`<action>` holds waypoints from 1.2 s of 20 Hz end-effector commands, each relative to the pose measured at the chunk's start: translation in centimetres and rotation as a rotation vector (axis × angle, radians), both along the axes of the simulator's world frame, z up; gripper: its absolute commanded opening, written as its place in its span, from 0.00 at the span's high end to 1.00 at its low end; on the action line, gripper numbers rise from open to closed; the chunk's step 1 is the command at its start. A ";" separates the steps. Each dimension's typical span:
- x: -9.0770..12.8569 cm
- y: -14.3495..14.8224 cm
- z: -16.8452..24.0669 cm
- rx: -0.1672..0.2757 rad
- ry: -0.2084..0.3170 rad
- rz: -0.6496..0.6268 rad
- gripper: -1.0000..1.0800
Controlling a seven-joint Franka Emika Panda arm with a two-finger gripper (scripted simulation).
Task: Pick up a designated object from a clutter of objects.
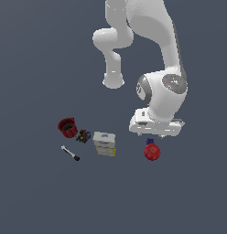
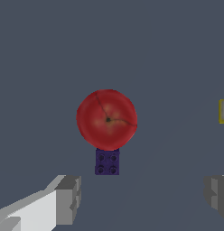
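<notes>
one red cup (image 1: 67, 127), one box (image 1: 105, 143), one marker (image 1: 70, 153), one red ball (image 1: 152, 151), one multicoloured bit (image 1: 83, 135), one purple block (image 2: 107, 162)

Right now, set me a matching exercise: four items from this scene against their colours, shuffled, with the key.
Things:
1. cup
2. box
3. marker
4. block

Colours:
A. black and white
B. dark purple
C. red
D. white and yellow

Pairs: 1-C, 2-D, 3-A, 4-B.
</notes>
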State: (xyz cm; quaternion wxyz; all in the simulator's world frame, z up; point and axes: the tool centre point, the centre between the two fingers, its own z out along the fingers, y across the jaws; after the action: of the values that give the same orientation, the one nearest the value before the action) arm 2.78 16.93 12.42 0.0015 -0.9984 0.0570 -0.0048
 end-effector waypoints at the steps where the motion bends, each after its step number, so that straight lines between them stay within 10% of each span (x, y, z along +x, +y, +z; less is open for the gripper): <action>1: -0.3 1.0 -1.9 -0.001 0.002 -0.013 0.04; 24: -1.4 2.8 -9.2 -0.002 0.010 -0.031 0.04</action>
State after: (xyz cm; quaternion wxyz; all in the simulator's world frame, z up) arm 1.43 19.68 3.91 -0.0001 -0.9974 0.0723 0.0003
